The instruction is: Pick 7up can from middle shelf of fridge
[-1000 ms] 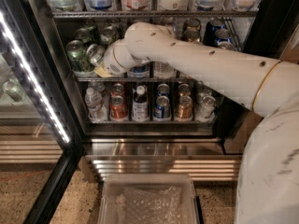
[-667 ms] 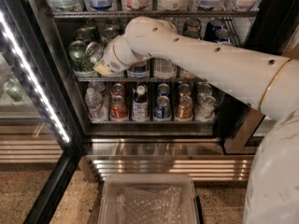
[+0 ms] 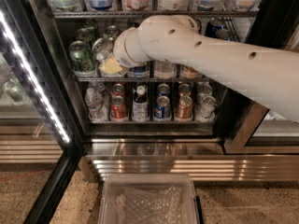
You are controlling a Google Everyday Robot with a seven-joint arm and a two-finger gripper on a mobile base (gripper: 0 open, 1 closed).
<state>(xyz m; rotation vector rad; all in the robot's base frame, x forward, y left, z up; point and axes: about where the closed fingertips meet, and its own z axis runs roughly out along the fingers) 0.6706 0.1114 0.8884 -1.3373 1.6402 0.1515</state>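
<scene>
The fridge (image 3: 60,97) stands open, black-framed, with wire racks. The middle shelf (image 3: 205,78) has a silver front rail. At its left end, the 7up can (image 3: 103,48), pale with a shiny silver top, is tilted towards me. My gripper (image 3: 107,59) is at the end of the white arm (image 3: 201,55), which reaches in from the right. It is closed around the can's lower body, and one yellowish finger pad (image 3: 111,67) shows under the can. A dark green can (image 3: 80,57) stands just left of it.
More cans stand behind and to the right on the middle shelf. The bottom shelf (image 3: 149,122) holds cans and small bottles, and the top shelf (image 3: 140,14) holds bottles. A bright light strip (image 3: 32,78) runs down the left. A clear plastic bin (image 3: 149,199) lies on the floor in front.
The arm has shifted a little right and up. The tilted 7up can has moved with the gripper, away from the dark green can.
</scene>
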